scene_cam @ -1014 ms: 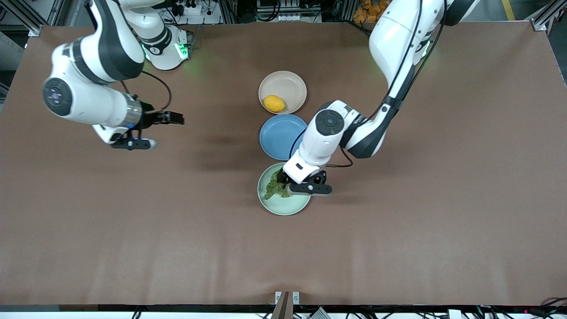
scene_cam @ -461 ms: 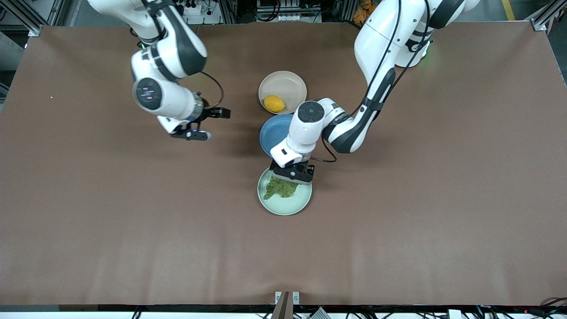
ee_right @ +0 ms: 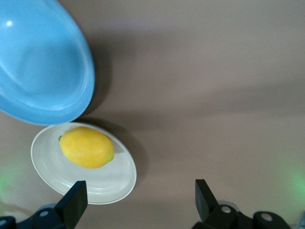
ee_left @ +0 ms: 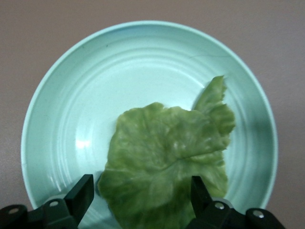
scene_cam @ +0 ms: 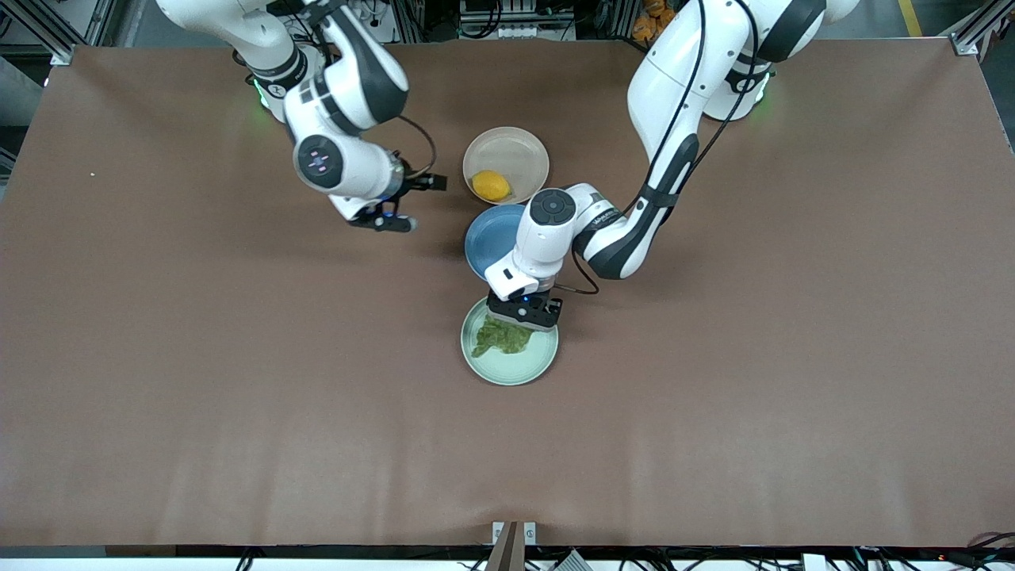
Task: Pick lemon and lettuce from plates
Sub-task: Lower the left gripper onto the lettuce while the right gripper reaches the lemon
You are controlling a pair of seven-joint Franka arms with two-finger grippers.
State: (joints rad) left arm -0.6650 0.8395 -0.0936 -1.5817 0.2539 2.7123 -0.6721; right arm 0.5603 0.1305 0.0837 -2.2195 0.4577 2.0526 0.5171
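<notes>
Brown, matte covering spreads across the bench [scene_cam: 714, 412], and three round plates stand in a row near its middle, running toward the front camera. The beige-cream plate [scene_cam: 519, 147] is farthest from that camera and carries the lemon [scene_cam: 491, 185], which lies on the part of the dish closest to the blue plate [scene_cam: 490, 238]; in the right wrist view the lemon [ee_right: 86, 147] rests on the cream plate [ee_right: 114, 183] with the blue plate [ee_right: 43, 71] just beside it, their rims overlapping in that picture. The blue plate sits between the other two and is partly covered by the left arm. The mint green plate [scene_cam: 515, 369] is nearest the front camera and holds the lettuce [scene_cam: 499, 339], a wrinkled leaf lying flat toward the plate's blue-plate edge. The left tool [scene_cam: 526, 312] is over that edge of the green plate, directly above the lettuce; in the left wrist view its fingers [ee_left: 82, 196] stand spread to either side of the leaf [ee_left: 167, 162], not pinching it, with the green plate [ee_left: 95, 86] below. The right tool [scene_cam: 399, 205] hangs over bare bench toward the right arm's end, beside the cream plate, its fingers [ee_right: 74, 202] wide apart and holding nothing.
</notes>
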